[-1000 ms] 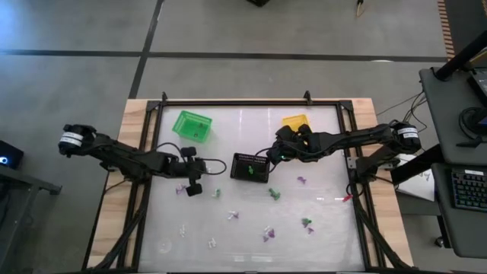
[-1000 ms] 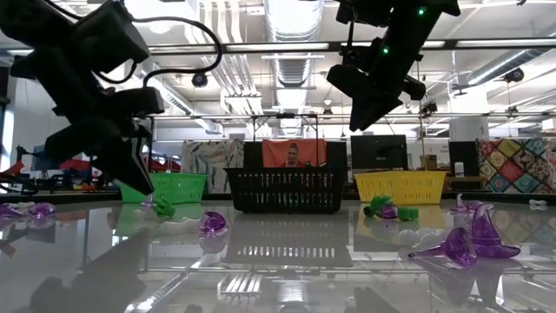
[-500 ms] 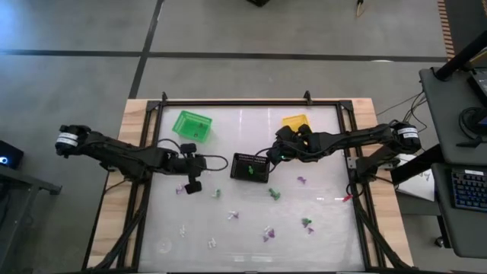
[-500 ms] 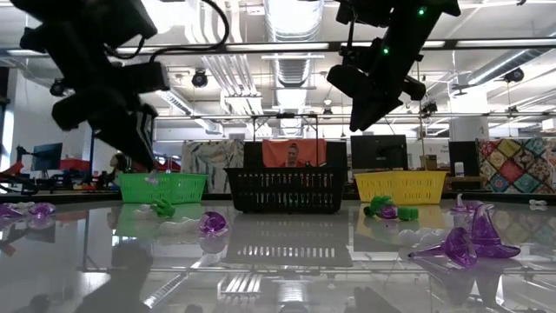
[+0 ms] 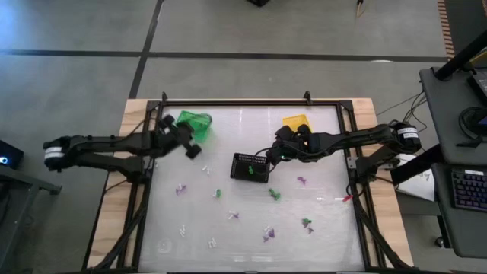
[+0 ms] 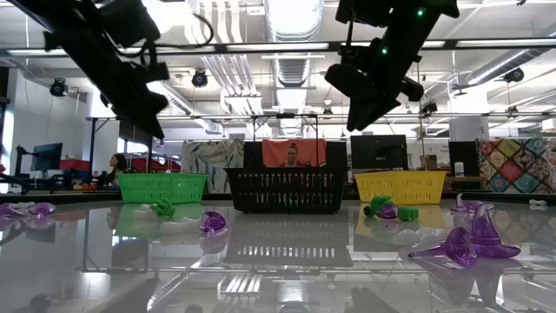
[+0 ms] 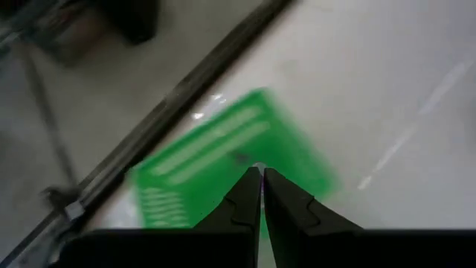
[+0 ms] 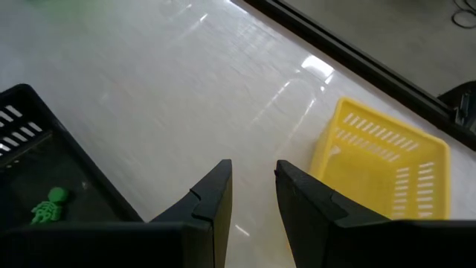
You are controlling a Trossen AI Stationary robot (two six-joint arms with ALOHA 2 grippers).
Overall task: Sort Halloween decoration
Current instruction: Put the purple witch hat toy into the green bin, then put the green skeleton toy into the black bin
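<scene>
The work surface is a glossy white table top [image 5: 327, 221] set in a dark frame on a wooden base, standing on a grey concrete floor. It mirrors the ceiling lights and the items resting on it.

The left gripper [image 5: 192, 150] hangs above the table just beside the green basket [image 5: 194, 125], which lies directly ahead of its jaws in the left wrist view. The jaws are clenched tip to tip; whether anything is pinched between them cannot be told.

The right gripper [image 5: 272, 156] hangs between the black basket [image 5: 250, 167] and the yellow basket [image 5: 296, 122]. Its jaws stand apart with nothing between them. In the right wrist view the black basket lies to one side of the jaws and the yellow basket to the other.

One green trinket [image 8: 49, 206] lies inside the black basket. The other Halloween decoration pieces [image 5: 268, 233], in green, purple and white, are scattered on the table top, well apart from both sets of jaws, on the side of the baskets nearer the table's front edge.

The room behind is an open workshop with ceiling ducts, strip lights and monitors. A person [image 6: 293, 156] is visible in the background to the left of the green basket, and a desk with a keyboard [image 5: 463, 188] stands beside the table.
</scene>
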